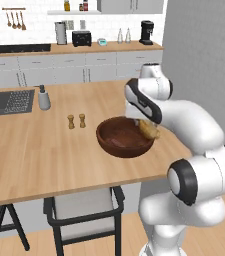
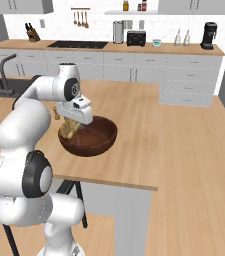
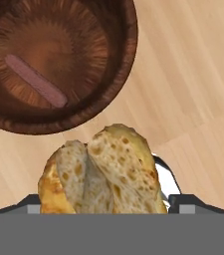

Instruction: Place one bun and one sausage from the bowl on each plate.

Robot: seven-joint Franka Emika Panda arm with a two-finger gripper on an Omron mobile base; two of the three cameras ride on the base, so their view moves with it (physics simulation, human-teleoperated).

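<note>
The gripper (image 1: 148, 129) hangs at the right rim of the bowl (image 1: 115, 145), right of centre in the left base view, with a bun (image 1: 147, 130) pinched between its jaws. From the other side, in the right base view, the same gripper (image 2: 73, 128) sits left of centre, over the bowl's (image 2: 96, 142) left rim, and the bun (image 2: 72, 129) pokes out below the hand at a slant.

In the hand view the bun (image 3: 101, 174) takes up the lower middle, split along its length with the pale crumb showing, and the jaws stand wide on either side of it. The bowl (image 3: 121, 64) is in the upper left of that view, with one sausage (image 3: 35, 80) lying slantwise on its floor. Bare wooden counter (image 3: 193, 89) runs down the right side.

Further left on the counter in the left base view stand two small shakers (image 1: 76, 121) and a soap dispenser (image 1: 44, 98).
</note>
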